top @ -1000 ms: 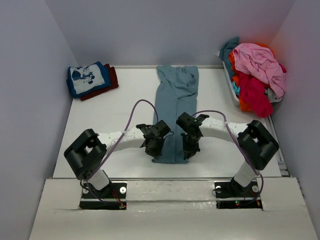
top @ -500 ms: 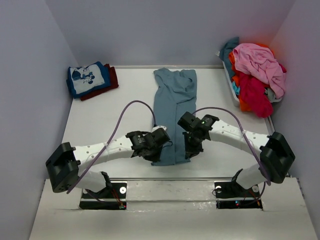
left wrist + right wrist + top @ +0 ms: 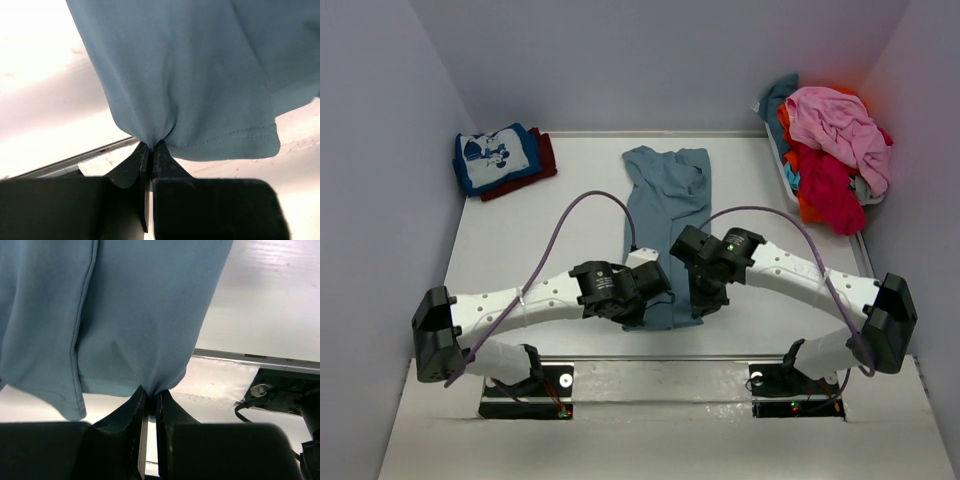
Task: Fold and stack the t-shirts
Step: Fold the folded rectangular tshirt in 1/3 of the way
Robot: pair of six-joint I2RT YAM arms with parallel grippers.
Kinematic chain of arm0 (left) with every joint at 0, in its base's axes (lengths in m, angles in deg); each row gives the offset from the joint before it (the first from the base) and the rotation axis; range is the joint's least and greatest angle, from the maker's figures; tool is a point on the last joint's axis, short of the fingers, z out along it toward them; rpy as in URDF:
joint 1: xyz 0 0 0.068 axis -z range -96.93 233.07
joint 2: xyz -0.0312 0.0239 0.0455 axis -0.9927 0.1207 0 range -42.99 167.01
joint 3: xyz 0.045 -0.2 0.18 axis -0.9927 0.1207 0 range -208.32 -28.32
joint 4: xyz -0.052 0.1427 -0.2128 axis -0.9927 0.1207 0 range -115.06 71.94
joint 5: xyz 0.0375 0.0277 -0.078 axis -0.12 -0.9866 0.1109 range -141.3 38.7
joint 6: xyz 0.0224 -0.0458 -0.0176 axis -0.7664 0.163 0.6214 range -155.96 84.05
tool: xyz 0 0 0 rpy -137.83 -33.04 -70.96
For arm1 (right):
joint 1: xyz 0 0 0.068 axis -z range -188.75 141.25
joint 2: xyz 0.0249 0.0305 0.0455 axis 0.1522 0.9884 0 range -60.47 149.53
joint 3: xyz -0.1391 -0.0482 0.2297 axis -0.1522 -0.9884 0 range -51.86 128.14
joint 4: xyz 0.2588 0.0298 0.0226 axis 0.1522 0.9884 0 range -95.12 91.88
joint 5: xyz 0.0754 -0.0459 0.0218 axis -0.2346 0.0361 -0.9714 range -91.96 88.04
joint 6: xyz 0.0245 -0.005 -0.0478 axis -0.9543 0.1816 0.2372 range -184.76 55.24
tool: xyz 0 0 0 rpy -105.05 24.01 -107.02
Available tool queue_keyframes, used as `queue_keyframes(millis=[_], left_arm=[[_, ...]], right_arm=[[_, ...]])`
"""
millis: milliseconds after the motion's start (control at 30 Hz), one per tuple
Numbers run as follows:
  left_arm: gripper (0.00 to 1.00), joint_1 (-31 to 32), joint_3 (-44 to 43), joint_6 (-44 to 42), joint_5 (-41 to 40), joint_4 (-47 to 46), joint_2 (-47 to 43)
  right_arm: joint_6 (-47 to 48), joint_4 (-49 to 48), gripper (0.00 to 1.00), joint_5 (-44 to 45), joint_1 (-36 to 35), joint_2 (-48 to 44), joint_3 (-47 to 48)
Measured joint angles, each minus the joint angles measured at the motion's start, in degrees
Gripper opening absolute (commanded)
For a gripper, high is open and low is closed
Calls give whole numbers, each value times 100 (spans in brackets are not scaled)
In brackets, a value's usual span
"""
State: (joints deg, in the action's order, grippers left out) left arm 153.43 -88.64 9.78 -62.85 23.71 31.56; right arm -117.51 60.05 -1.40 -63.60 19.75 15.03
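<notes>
Pinching the near hem of the slate-blue t-shirt (image 3: 190, 65), the left gripper (image 3: 150, 146) has its jaws closed on a small tuck of cloth at the hem's left corner. The right gripper (image 3: 149, 392) is clamped the same way on the right corner, beside the stitched hem line. Both stand close together near the table's (image 3: 550, 240) front edge.

From there the shirt runs away as a narrow lengthwise strip down the middle of the table. It is plain and unprinted, smooth near the grippers and rumpled at its far end. Bare white tabletop lies open on both sides of it, bounded by grey walls.

In the far left corner a folded blue t-shirt with white cartoon print (image 3: 497, 155) sits on a folded dark red one (image 3: 546, 160); any lettering in the print is too small to tell. At the far right, pink (image 3: 835, 125), red (image 3: 830, 185), orange (image 3: 807, 207) and teal (image 3: 778, 95) shirts are heaped against the wall.
</notes>
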Motion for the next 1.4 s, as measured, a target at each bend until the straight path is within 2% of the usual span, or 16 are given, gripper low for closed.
queue_keyframes(millis=[167,300,567,800,1033,1400], left_arm=[[6,-304,-660,-232,-374,227,337],[6,-892,-964,-647,-551,149,695],[6,-1945,-1596,-1499,-608,-306,1429],[6,-2323,-2098,-2033,-577,-673,2352],[6,-2597,-2693,-2321,-378,-951,3344],[6,-3121,-3840,-2568,-166,-999,4306]], right_arm=[[7,173,8,356,2,400,470],[107,177,8,505,122,708,778],[586,-94,9,715,1054,1073,1314],[1071,-323,8,739,1674,1596,1725],[1386,-538,9,669,1996,2087,1838],[1698,-876,9,520,2500,2761,2363]])
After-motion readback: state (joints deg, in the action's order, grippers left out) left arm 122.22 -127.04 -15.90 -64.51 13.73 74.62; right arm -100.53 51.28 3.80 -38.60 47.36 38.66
